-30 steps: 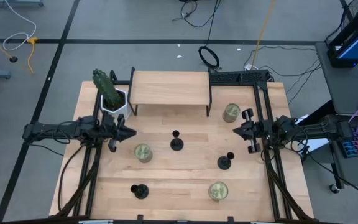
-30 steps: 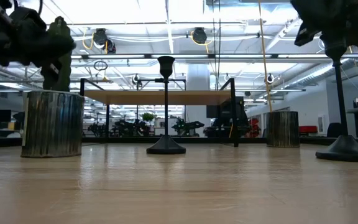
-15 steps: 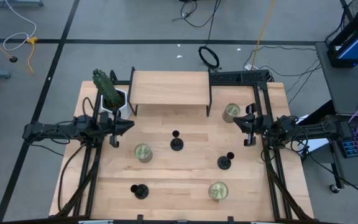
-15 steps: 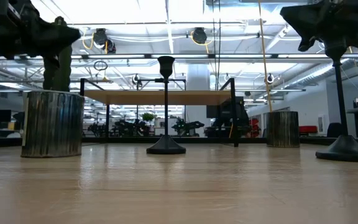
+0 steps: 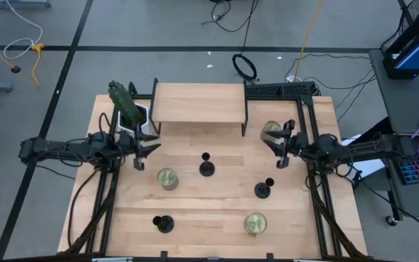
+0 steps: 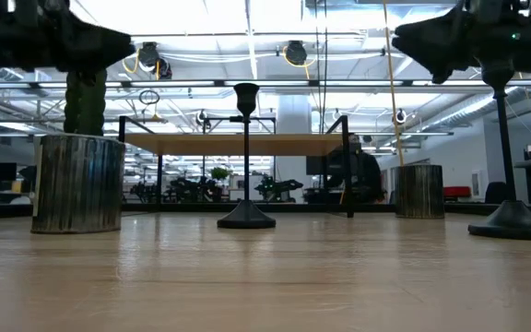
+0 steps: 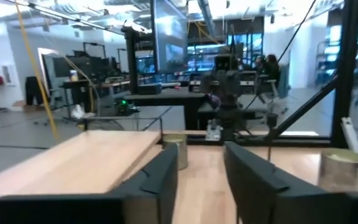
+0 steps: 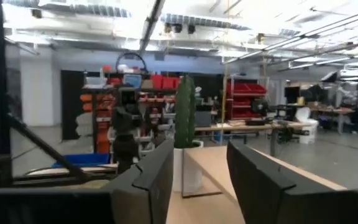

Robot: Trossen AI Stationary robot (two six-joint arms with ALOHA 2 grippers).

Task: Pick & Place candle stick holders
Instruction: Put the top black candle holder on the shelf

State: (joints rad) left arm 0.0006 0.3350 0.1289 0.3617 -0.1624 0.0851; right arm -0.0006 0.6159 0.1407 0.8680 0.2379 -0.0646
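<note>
Note that no candle stick holder has been picked up yet; judged from the layout, the whole task remains ahead of you. Starting at the left, the left gripper [image 5: 146, 145] hangs above the table [image 5: 195, 218] near the potted plant [image 5: 126, 105], its fingers [image 7: 160, 177] spread apart and holding nothing. Just in front of it sits a greenish-gold jar [image 5: 167, 178], which is not part of the task. The first candle stick holder [image 5: 162, 223] stands near the front edge of the table, left of centre. The second candle stick holder [image 5: 206, 167] stands at mid-table, in front of the wooden shelf [image 5: 198, 102]. The third candle stick holder [image 5: 263, 189] stands right of centre, behind another jar [image 5: 255, 223]. At the right, the right gripper [image 5: 278, 149] hangs beside the jar at the back right [image 5: 270, 129], its fingers [image 8: 154, 177] likewise spread and empty. All three holders stand upright and well apart from both grippers.
</note>
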